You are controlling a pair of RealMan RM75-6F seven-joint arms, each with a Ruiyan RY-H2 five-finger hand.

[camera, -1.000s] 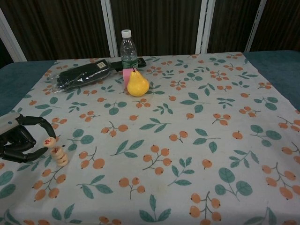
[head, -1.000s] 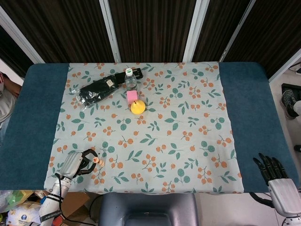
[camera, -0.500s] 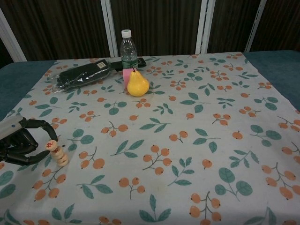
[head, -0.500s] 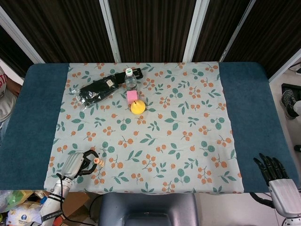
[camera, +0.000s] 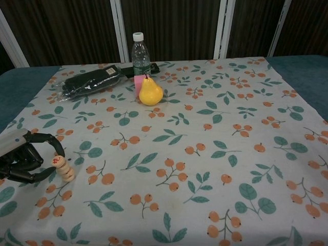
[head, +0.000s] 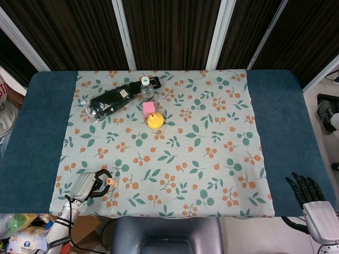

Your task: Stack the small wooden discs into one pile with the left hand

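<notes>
Pile of small wooden discs (camera: 64,168) stands near the front-left corner of the worktop (head: 275,137), on the flowered cloth (head: 212,132). The top disc (camera: 60,161), red mark on its face, now sits on the column; a second ago it was held higher and to the left between the left hand's fingertips, half a second ago it was just touching down. So the placement looks done. The stack reads slightly crooked in the chest view, top disc tipped a bit toward the hand; I cannot count the discs. Left hand (camera: 23,160) lies just left of the pile, fingers curved in an arc with one fingertip (camera: 60,151) close over the top disc; whether it touches or has let go is too fine to tell, and the hand has not drawn back. Judgement: releasing or just released, nothing else in its grasp. No loose discs show elsewhere on the cloth, so the task is probably at its end, pending a clean withdrawal. Risk: a fingertip catching the top disc on the way out and toppling the pile. Right hand (head: 312,203) hangs off the front-right corner, fingers spread, empty, same place as before. Far side near the back edge: black pouch (head: 108,102), water bottle (head: 146,88), pink block (head: 149,108), yellow pear (head: 155,120), all unmoved.
</notes>
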